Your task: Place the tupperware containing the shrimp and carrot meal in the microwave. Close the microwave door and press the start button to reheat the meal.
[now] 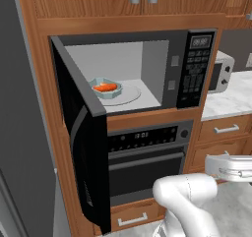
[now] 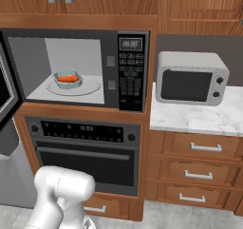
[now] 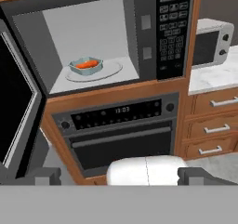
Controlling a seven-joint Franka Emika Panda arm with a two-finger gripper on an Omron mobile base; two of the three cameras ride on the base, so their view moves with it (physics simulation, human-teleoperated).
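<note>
Hand view shows the tupperware with its shrimp and carrot meal already sitting on the turntable inside the microwave, toward nine o'clock of the glass plate. The gripper is spread wide, holding nothing — placing looks done. Next comes the door, hanging open at the cavity's left: swing it shut, then press start on the keypad.

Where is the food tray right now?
The tupperware sits on the turntable inside the open microwave, toward the cavity's left side, above the oven.
</note>
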